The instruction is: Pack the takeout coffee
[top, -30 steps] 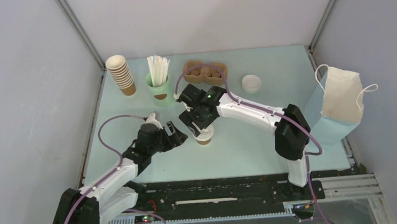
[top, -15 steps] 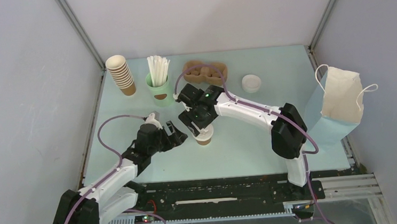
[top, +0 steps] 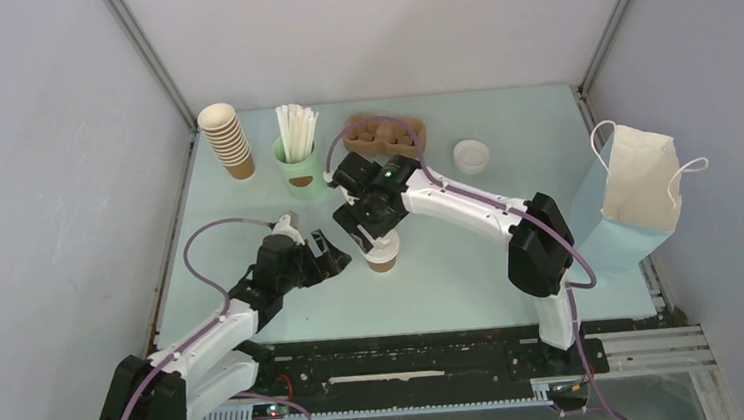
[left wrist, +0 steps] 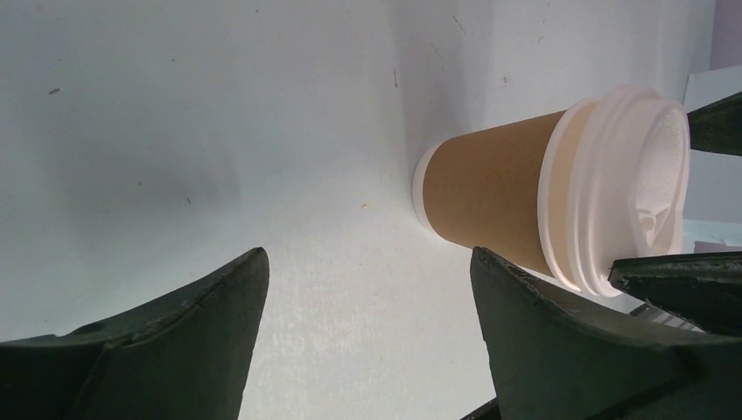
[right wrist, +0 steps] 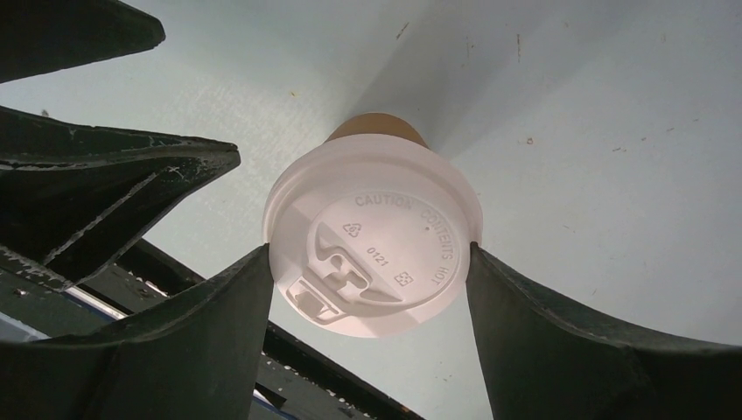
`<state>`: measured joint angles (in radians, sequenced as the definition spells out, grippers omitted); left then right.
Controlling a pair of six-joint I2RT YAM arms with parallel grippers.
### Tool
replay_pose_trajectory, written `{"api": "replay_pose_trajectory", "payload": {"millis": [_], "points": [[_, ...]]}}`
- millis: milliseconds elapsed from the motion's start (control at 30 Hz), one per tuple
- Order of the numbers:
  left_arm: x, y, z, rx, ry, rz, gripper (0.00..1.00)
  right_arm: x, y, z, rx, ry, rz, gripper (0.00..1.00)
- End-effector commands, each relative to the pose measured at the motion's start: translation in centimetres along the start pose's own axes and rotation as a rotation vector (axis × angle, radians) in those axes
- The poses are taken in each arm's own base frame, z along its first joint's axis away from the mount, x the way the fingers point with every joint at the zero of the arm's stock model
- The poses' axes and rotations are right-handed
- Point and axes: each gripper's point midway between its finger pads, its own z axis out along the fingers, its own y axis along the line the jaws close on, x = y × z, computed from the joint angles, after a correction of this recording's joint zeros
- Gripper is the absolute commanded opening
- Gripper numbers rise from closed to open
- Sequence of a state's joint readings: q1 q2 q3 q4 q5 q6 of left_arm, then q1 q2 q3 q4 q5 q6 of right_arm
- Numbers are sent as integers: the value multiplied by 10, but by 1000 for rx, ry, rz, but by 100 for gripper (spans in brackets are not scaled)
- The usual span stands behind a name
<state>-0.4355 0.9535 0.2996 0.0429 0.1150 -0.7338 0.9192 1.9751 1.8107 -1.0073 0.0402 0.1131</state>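
The takeout coffee (top: 382,260), a small brown paper cup with a white lid, stands upright on the table near the middle. My right gripper (top: 378,242) comes down over it. In the right wrist view both fingertips frame opposite edges of the lid (right wrist: 385,210), but the right gripper (right wrist: 369,248) is open over it. My left gripper (top: 336,254) stands open just left of the cup, apart from it. In the left wrist view the cup (left wrist: 490,197) lies beyond the right finger, and nothing is between the left gripper's (left wrist: 367,262) fingers.
At the back stand a stack of lidless brown cups (top: 225,138), a mint-green cup of white straws (top: 298,158), a pulp carrier (top: 385,135) and a loose white lid (top: 470,155). A white paper bag (top: 637,189) stands at the right edge.
The right arm has shifted slightly to the left over the cup. The cup and the left gripper stay where they were.
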Motion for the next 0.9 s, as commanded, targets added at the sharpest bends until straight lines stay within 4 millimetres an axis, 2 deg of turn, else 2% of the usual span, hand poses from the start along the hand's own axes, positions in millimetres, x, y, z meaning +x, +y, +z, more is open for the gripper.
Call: {"api": "replay_pose_trajectory", "payload": {"millis": [0, 200, 600, 733, 867], "points": [[-4, -2, -1, 22, -24, 0, 90, -5, 0, 0, -17, 3, -10, 83], [-4, -2, -1, 24, -22, -1, 90, 0, 0, 5, -18, 31, -9, 84], [-5, -5, -3, 36, -23, -1, 90, -7, -8, 13, -9, 22, -13, 87], [-6, -9, -4, 51, -18, 0, 91, 1, -8, 23, -57, 75, -16, 86], [-7, -14, -5, 76, -9, -8, 91, 12, -6, 26, -97, 134, -18, 85]]}}
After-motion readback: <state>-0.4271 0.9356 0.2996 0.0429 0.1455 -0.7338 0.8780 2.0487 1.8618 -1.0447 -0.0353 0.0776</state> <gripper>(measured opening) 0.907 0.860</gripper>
